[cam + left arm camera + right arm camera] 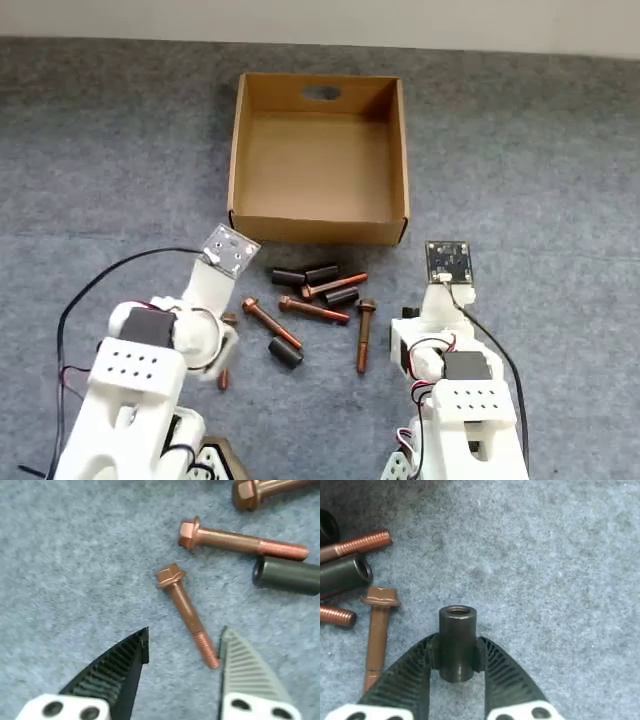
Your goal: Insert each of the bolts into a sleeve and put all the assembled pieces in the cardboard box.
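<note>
The cardboard box [236, 150] stands open at the back centre. In front of it lie several copper bolts [314, 309] and black sleeves [288, 276] in a loose cluster. My left gripper [185, 630] is open low over the carpet, with a short copper bolt [182, 600] lying between its fingers, threaded end by the grey finger [245, 665]. In the high view this arm is at the cluster's left, over that bolt [224, 378]. My right gripper [456, 645] is shut on a black sleeve [456, 625], bore end pointing away from the fingers, just right of the cluster.
Grey carpet covers the table. Another bolt [240, 541] and a black sleeve [290, 576] lie just past the left gripper. A bolt [379, 625] and a sleeve [342, 574] lie beside the right gripper. A black cable [100, 285] loops by the left arm.
</note>
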Robot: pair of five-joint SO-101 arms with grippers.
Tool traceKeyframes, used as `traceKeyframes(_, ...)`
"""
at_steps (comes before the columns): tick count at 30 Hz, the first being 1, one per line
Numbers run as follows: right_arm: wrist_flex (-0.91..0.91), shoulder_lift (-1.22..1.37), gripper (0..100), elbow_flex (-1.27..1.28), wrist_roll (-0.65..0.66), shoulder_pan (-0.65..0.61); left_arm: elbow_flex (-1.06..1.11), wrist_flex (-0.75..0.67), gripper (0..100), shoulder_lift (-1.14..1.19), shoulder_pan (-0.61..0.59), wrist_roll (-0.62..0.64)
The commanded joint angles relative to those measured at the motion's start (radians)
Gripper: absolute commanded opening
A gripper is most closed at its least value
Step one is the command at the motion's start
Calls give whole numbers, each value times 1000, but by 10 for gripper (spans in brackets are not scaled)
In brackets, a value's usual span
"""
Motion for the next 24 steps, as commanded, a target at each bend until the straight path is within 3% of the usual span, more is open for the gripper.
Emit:
traceKeyframes(1,-18,-15,5,-7,-3,10,-12,-71,274,-8,28,138)
traceKeyframes(7,-18,-15,5,-5,-3,10,102,-224,204,-7,25,199)
traceKeyframes(24,-18,-15,5,-5,-3,10,107,-236,178,-7,25,198)
